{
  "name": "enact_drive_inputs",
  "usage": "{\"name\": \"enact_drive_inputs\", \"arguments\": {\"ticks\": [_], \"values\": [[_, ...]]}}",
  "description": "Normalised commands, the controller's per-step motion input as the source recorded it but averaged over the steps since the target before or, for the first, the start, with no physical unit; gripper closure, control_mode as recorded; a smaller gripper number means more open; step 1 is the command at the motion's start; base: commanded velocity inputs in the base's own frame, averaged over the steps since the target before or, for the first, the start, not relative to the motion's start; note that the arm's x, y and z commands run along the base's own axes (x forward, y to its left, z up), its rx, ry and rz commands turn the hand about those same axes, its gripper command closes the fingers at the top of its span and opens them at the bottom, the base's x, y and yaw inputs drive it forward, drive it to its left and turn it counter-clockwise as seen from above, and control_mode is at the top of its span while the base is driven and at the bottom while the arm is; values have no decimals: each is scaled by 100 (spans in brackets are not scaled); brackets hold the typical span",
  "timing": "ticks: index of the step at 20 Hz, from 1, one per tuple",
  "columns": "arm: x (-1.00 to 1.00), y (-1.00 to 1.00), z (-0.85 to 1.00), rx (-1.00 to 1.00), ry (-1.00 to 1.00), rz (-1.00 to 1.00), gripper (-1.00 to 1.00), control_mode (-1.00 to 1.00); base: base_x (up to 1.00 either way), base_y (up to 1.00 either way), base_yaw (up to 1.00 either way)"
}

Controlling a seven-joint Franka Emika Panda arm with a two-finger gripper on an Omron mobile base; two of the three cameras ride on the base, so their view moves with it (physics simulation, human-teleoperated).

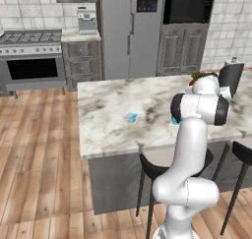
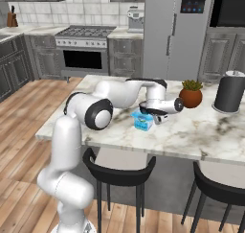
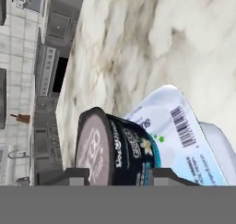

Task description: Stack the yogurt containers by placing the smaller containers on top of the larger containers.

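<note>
Two smaller containers are in play. The dark navy cup [image 3: 115,147] with its whitish top sits between the fingertips [image 3: 69,176] of the gripper [image 2: 149,113], which close narrowly against its two sides, so it is held. The flatter pale blue cup [image 1: 131,117] lies alone on the counter [image 1: 103,130], about midway between the near and far edges and left of the arm.

One larger container shows: the bright blue tub [image 2: 143,122], standing a little in from the counter's near edge, directly under the hand. In the hand view its pale lid with a barcode [image 3: 177,126] lies just behind the navy cup; I cannot tell whether the cup already touches it.

The step in hand looks like placing the first small cup on the tub. The next move calls for seating the cup flat and centred on the lid, parting the fingers just enough to free it, then lifting straight off so that it is not dragged over the lid's edge. After that the pale blue cup is left to fetch.

One orange-brown plant pot [image 2: 191,98] and one tall dark grey cylinder [image 2: 231,92] stand toward the far right corner, well apart from the tub.
</note>
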Motion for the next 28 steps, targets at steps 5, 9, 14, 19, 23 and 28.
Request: {"name": "enact_drive_inputs", "arguments": {"ticks": [5,9,14,19,23,28], "values": [[-29,0,0,0,-2,0,-100,-100,0,0,0],[-56,0,8,0,-6,0,-100,-100,0,0,0],[-70,5,31,0,-10,-2,-100,-100,0,0,0],[-38,62,49,-7,-1,-1,-100,-100,0,0,0],[-23,92,23,-13,3,0,-100,-100,0,0,0],[-6,82,3,-13,20,0,-100,-100,0,0,0]]}}
